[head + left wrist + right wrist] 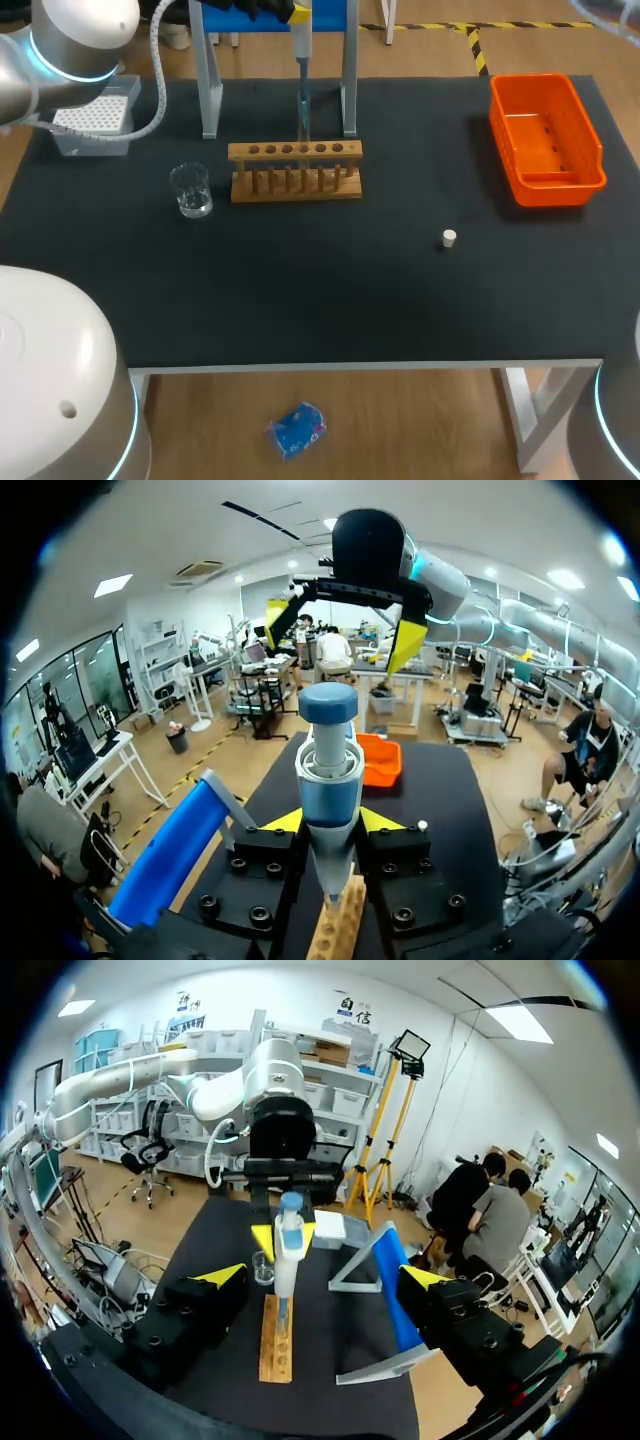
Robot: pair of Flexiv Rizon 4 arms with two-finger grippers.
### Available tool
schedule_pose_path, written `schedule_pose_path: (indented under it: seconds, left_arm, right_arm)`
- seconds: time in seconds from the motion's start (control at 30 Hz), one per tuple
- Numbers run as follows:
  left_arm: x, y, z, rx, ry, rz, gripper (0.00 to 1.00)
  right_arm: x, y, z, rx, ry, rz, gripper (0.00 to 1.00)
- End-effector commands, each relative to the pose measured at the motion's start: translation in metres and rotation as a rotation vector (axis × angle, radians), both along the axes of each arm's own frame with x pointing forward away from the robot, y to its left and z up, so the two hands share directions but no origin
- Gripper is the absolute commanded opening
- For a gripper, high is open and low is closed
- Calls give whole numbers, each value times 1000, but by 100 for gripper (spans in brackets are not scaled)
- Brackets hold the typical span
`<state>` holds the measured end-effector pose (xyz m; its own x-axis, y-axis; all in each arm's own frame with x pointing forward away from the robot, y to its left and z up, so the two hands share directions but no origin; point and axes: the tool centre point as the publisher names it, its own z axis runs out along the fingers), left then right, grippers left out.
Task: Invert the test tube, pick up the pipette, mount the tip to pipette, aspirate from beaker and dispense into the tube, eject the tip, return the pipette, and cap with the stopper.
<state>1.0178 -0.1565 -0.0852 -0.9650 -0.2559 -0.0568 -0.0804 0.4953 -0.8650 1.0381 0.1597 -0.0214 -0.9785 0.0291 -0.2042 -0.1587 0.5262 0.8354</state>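
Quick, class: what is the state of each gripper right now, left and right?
Left gripper: closed on the pipette.
Right gripper: open, holding nothing.

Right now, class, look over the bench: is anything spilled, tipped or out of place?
Nothing is spilled or tipped: the beaker and wooden rack stand upright. The one stray item is the white stopper, alone on the bare table, apart from the rack. The left claw holds the pipette upright above the rack.

Beaker (pixel 190 190) just left of rack (pixel 296 172); tip box (pixel 95 120) further left, behind; stopper (pixel 449 238) front-right; basket (pixel 545 140) far right; pipette (pixel 302 75) directly above rack.
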Motion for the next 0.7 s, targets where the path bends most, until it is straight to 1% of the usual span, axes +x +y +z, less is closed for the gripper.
schedule_pose_path:
  seconds: [0.03, 0.2, 0.4, 0.63, 0.7]
  left_arm:
    - [-1, 1, 1, 2, 1, 1, 0]
    - [-1, 1, 1, 2, 1, 1, 0]
    - [-1, 1, 1, 2, 1, 1, 0]
    - [-1, 1, 1, 2, 1, 1, 0]
    - [-1, 1, 1, 2, 1, 1, 0]
  right_arm:
    - [-14, -19, -17, 34, -10, -4, 100]
    - [-20, -28, -37, 58, -19, 13, 100]
    - [-22, -33, -55, 64, -27, 19, 100]
    - [-36, -37, -86, 43, -24, 34, 100]
    - [-40, -39, -97, 49, -9, 36, 100]
